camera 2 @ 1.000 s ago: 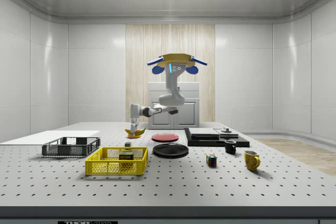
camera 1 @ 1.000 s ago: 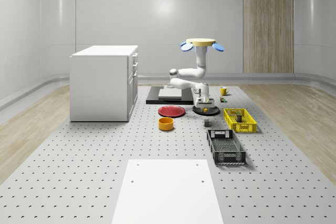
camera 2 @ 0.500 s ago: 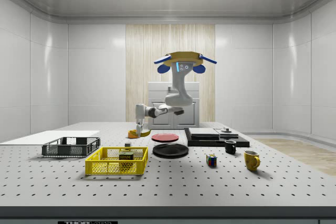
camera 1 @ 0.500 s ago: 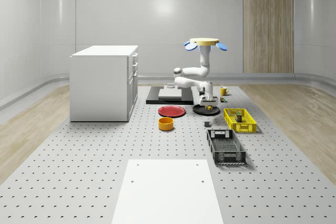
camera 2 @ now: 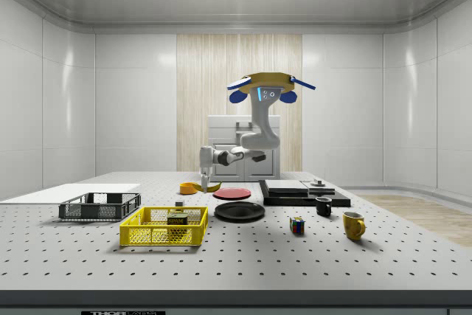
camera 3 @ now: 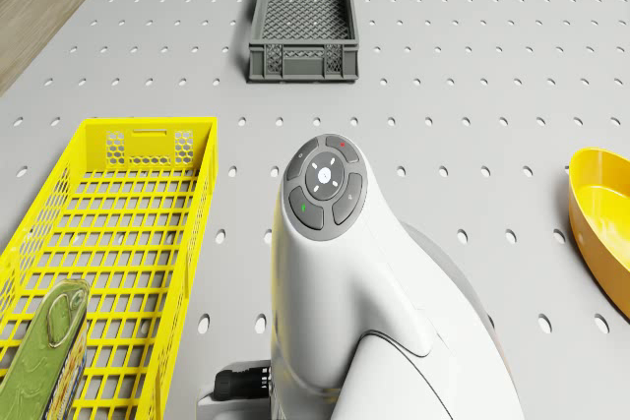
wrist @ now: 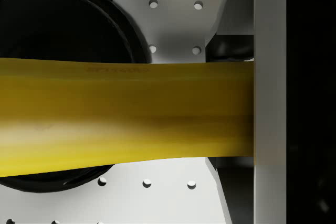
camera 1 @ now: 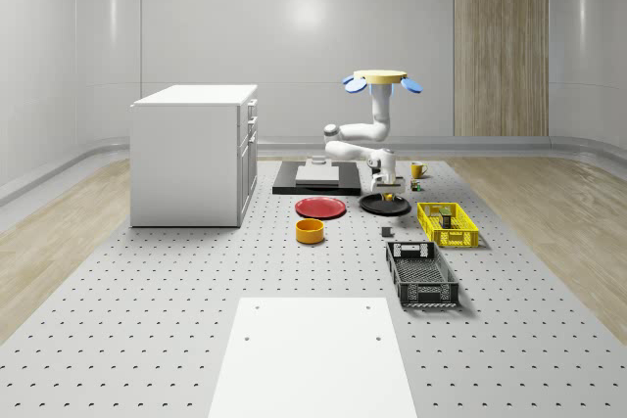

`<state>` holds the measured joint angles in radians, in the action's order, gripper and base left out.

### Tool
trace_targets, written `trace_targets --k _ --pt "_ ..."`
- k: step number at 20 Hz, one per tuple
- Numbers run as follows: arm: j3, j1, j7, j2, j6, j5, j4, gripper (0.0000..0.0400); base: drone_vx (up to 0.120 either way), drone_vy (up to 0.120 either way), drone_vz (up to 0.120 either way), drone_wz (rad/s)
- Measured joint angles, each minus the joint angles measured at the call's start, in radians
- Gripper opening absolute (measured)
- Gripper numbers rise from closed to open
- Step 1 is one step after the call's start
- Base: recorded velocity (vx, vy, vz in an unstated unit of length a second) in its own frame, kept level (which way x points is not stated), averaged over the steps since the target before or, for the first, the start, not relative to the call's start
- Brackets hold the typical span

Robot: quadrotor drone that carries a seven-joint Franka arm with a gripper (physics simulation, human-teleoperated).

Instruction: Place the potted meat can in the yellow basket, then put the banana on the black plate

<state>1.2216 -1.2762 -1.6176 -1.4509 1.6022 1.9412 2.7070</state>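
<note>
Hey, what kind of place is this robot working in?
Most likely a simulated robotics lab, not a home. The work surface is a perforated metal bench like an optical table, the walls are bare white panels, and test props such as a yellow basket and a black plate are scattered under the hovering drone.

black plate [wrist: 63, 24]: banana [wrist: 126, 114] crosses it in your wrist view, hiding its middle | potted meat can [camera 3: 44, 356]: cut off at lower left of your drone view | gripper [camera 2: 206, 184]: too small to judge grip from the side
</note>
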Motion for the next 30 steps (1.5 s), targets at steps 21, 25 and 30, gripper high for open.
trace_targets --k 21,25,30 --pt "0.000 0.000 0.000 0.001 -0.001 0.000 0.000 0.0189 -0.120 0.011 -0.040 0.000" --pt "0.000 0.000 0.000 0.001 -0.001 0.000 0.000 0.0189 -0.120 0.000 -0.080 0.000" --pt "-0.014 -0.002 0.002 0.002 0.006 0.013 -0.005 0.0189 -0.032 0.000 0.000 0.000"
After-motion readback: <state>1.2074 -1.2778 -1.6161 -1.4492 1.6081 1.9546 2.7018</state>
